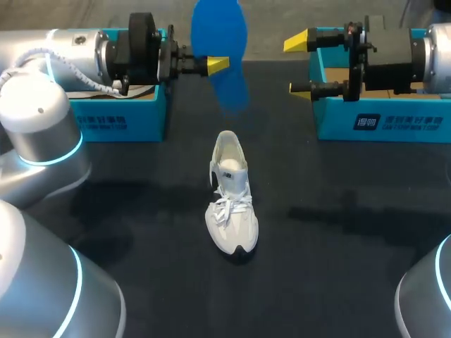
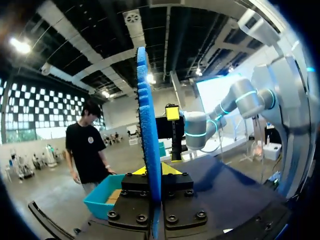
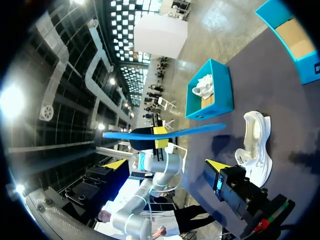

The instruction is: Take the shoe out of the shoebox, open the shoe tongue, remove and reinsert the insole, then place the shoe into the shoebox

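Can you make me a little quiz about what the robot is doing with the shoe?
1. True or false: the white shoe is inside a shoebox.
2. Which gripper holds the blue insole? A) left gripper B) right gripper C) neither
3. Fill in: the right gripper's fingers are ____.
Key: 1 false, it stands on the table; 2 A; 3 open.

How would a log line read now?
left claw: shut on flat blue foam insole | right claw: open, empty | white lace-up sneaker: upright on black table
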Controlling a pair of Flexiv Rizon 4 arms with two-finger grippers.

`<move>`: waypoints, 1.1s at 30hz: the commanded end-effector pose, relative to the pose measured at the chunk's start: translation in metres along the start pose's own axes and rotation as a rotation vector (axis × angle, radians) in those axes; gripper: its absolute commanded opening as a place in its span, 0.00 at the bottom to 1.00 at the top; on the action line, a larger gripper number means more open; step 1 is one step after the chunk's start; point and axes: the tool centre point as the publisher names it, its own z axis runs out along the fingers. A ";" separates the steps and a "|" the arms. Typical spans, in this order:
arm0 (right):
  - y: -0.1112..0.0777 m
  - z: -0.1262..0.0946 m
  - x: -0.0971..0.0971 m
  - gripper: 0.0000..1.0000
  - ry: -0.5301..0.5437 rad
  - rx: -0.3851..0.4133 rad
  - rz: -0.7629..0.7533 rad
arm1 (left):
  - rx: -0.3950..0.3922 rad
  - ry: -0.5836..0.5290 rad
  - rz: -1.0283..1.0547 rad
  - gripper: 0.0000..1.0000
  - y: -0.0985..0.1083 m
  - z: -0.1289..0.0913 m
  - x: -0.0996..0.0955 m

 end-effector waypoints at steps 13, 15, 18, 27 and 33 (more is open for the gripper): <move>0.000 0.003 0.000 1.00 -0.001 -0.002 0.000 | 0.022 -0.097 0.756 0.00 0.003 -0.004 0.010; 0.000 0.003 0.000 1.00 -0.001 -0.002 0.000 | 0.049 -0.074 0.777 0.00 0.003 -0.004 0.010; 0.000 0.003 0.000 1.00 -0.001 -0.002 0.000 | 0.060 -0.044 0.802 0.00 0.004 -0.006 0.009; 0.000 0.003 0.000 1.00 -0.001 -0.002 0.000 | 0.069 0.012 0.845 0.00 0.007 -0.007 0.008; 0.000 0.003 0.000 1.00 -0.001 -0.002 0.000 | 0.065 0.026 0.927 0.00 0.008 -0.006 0.010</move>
